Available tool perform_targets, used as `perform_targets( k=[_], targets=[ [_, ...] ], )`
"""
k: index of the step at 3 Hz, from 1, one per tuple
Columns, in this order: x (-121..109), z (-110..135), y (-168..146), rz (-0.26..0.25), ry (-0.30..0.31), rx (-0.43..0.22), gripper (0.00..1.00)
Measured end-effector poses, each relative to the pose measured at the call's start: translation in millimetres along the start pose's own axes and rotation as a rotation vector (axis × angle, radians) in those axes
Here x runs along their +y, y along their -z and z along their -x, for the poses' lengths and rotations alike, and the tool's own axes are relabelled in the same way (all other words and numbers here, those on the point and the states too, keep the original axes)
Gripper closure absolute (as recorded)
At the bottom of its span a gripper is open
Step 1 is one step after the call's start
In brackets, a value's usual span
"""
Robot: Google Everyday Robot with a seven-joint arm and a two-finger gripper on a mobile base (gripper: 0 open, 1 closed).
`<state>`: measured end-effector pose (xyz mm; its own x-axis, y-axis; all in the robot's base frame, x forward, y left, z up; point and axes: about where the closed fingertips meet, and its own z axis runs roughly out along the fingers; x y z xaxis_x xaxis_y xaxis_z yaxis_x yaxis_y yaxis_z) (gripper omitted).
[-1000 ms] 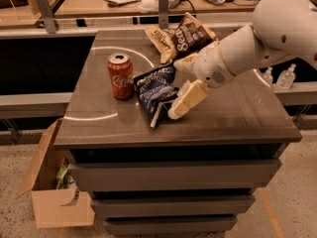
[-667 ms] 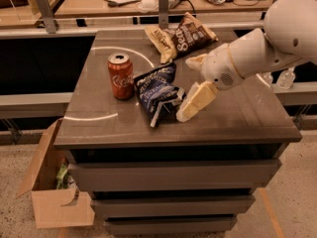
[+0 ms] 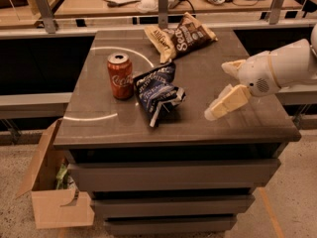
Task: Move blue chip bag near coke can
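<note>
One blue chip bag (image 3: 157, 89) lies crumpled on the worktop (image 3: 237, 133) between your gripper (image 3: 218, 90), which is spread wide and empty, and the coke can (image 3: 120, 76), just beside the can; judge it light, soft, slippery foil, best pinched at a raised fold.

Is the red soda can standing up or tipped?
Standing up: the coke can has its silver top upward, beside the blue chip bag. The pincer hovers open, right of both.

Table (image 3: 104, 114) under pincer (image 3: 218, 90): can (image 3: 120, 76), blue bag (image 3: 157, 90), brown bag (image 3: 185, 36).
</note>
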<state>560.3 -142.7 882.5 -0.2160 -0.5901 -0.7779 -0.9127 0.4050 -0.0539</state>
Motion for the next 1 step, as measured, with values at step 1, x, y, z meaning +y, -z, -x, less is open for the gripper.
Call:
perform_targets(
  k=[1],
  targets=[
    [-0.2, -1.9, 2.3, -0.003, -0.003, 0.0, 0.0]
  ],
)
